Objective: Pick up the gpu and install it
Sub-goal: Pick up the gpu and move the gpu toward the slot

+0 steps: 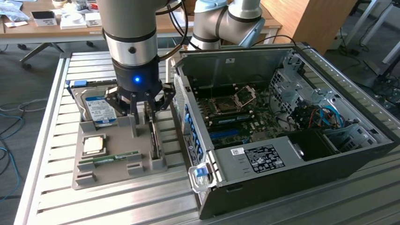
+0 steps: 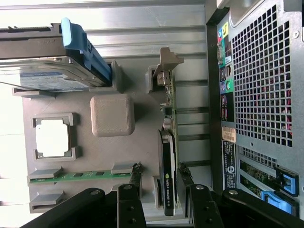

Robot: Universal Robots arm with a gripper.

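The gpu point(image 2: 167, 161) stands on edge in the grey tray point(image 1: 111, 174) on the desk point(image 1: 93, 206), between the jaws (spread apart, one each side); thin, black-faced, green board, silver bracket.

Likely robotics lab, aluminium workbench point(image 1: 93, 206), cluttered desk point(image 1: 62, 32)

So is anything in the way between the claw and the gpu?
Nothing visible is. The open gripper hangs right over the gpu, with one finger on each side of it. The gpu stands on edge in its slot on the grey tray.
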